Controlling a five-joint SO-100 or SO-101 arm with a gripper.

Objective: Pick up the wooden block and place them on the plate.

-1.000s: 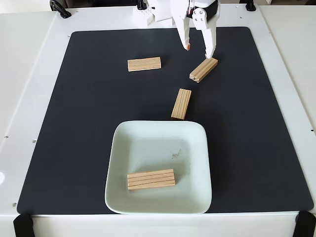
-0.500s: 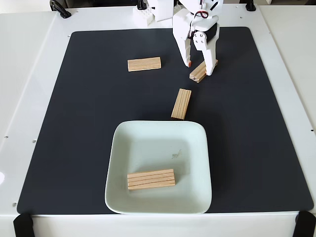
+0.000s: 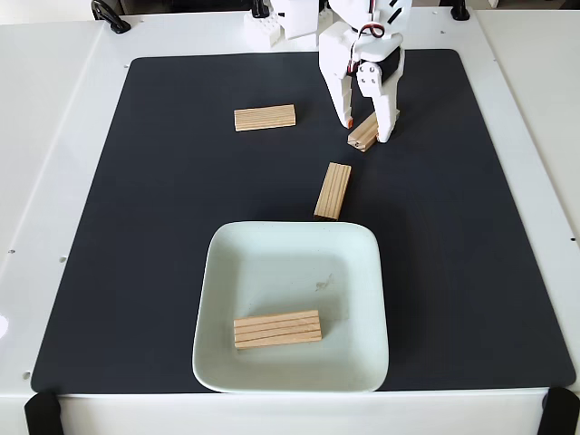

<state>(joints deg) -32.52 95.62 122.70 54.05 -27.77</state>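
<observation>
My white two-finger gripper (image 3: 365,132) stands spread around a tilted light pine block (image 3: 363,134) on the black mat (image 3: 136,227), not clamped. Toward seven o'clock lies another pine bar (image 3: 333,190); at nine o'clock, a third (image 3: 265,118). The square mint-white plate (image 3: 362,299) at six o'clock holds a fourth (image 3: 277,329).

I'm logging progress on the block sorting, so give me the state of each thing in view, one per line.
Gripper: open, lowered with a finger on either side of a block.
Block at the gripper: on the mat, tilted, not lifted.
Left block: lying on the mat, untouched.
Middle block: lying on the mat just above the plate.
Block on the plate: lying flat.
Plate: holds one block.
</observation>
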